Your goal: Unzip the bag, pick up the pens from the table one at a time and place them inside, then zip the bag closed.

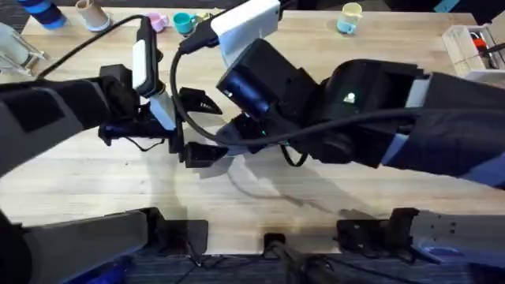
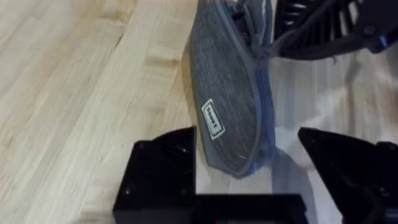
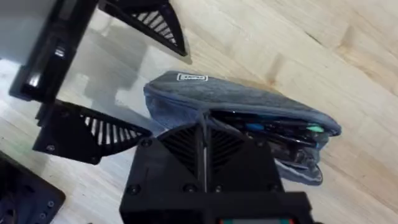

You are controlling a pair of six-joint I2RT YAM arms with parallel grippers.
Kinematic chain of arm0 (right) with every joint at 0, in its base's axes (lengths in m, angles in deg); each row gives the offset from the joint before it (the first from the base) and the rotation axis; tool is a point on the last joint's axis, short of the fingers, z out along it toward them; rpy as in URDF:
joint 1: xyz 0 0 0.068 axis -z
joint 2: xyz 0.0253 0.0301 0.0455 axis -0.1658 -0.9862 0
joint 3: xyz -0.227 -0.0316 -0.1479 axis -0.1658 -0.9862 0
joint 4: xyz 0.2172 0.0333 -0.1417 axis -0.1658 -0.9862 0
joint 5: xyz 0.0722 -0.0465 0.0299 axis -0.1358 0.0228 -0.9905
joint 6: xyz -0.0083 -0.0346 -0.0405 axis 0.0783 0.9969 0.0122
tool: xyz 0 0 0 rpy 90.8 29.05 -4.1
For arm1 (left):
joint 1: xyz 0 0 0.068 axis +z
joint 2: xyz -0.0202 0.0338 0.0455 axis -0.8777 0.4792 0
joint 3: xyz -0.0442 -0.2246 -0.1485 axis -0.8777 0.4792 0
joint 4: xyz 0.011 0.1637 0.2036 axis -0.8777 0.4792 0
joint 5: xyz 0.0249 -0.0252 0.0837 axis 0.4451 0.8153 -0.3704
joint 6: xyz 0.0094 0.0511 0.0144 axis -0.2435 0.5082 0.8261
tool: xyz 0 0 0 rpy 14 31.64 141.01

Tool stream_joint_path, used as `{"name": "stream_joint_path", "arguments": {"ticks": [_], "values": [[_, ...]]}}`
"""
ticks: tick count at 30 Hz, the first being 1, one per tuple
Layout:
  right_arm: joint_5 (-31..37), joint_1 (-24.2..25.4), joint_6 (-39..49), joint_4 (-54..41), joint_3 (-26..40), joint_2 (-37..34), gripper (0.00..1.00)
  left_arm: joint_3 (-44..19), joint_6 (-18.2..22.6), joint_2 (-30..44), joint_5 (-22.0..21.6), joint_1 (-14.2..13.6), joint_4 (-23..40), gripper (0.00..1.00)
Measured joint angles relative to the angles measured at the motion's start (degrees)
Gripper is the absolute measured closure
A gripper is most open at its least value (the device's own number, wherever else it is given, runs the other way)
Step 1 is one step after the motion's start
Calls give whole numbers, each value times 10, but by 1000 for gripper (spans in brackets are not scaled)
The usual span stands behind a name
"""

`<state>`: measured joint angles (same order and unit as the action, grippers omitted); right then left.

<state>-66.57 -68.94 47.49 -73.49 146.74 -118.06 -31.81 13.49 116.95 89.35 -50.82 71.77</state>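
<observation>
The grey bag (image 2: 230, 93) is held up above the pale wooden table (image 2: 74, 93). My left gripper (image 2: 249, 149) is open, with its black fingers (image 2: 163, 168) on either side of one end of the bag. My right gripper (image 3: 205, 140) is shut on the zipper pull at the bag's (image 3: 249, 102) top seam. Beyond it the zipper is parted, and the pens (image 3: 292, 129), dark with a green tip, lie inside. In the overhead view both arms meet at mid-table, the left gripper (image 1: 199, 128) beside the right wrist, and they hide the bag.
Along the table's far edge stand a blue bottle (image 1: 43, 12), a pink cup (image 1: 158, 21), a teal cup (image 1: 184, 22) and a yellow-and-blue cup (image 1: 349, 17). A white slatted holder with markers (image 1: 473, 43) sits at the far right. Cables loop over the arms.
</observation>
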Motion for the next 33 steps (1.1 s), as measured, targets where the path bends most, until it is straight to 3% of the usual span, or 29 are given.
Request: {"name": "stream_joint_path", "arguments": {"ticks": [7,10,13,14,24,33], "values": [[0,0,0,0,0,0,971,0,-38,20,16,-16,-31,38],[0,0,0,0,0,0,971,0,-42,20,19,-16,-32,408],[0,0,0,0,0,0,971,0,-42,20,21,-16,-31,869],[0,0,0,0,0,0,971,0,-42,20,21,-17,-33,934],[0,12,0,-26,3,0,971,0,-44,20,22,-18,-31,954],[-10,102,1,-102,7,13,969,0,-44,20,26,-18,-31,956]]}}
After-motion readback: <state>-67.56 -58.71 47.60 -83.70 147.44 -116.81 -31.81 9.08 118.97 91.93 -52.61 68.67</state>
